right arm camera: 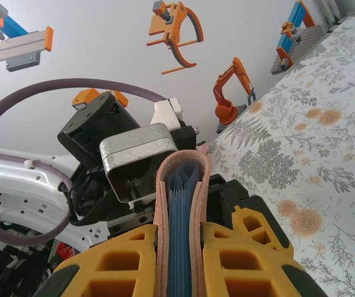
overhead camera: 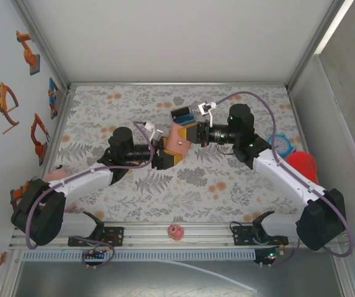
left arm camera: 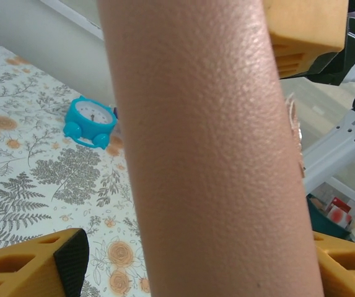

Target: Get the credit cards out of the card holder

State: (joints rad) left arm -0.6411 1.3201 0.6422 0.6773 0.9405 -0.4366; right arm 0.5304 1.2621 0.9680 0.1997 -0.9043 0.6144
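Two arms meet mid-table over the floral cloth [overhead camera: 134, 198], both on the card holder [overhead camera: 178, 141]. It's held up off the surface between them, folded, tan-pink leather.

Right gripper [overhead camera: 192, 137] is clamped on the card holder; in the right wrist view the yellow fingers [right arm camera: 245, 253] press both sides of the folded wallet, which stands on edge between them. Blue-grey lining and card edges, the credit cards [right arm camera: 180, 204], show inside the fold, still tucked in; can't count them.

Left gripper [overhead camera: 165, 156] sits at the holder's lower left edge. Left wrist view: the leather face [left arm camera: 208, 154] runs top to bottom right in front of the lens, yellow fingertips [left arm camera: 31, 266] at the bottom corners on either side of it, jaws spread wide. Cannot tell whether the pads actually touch the leather or just straddle it.

The black and blue shape just behind the grippers is part of the held wallet. Turquoise alarm clock [overhead camera: 280, 143] sits near the right edge of the table beside the right arm, a red round object [overhead camera: 302, 164] just in front of it. Pink ball-like thing [overhead camera: 176, 232] rests on the rail at the near edge between the arm bases.
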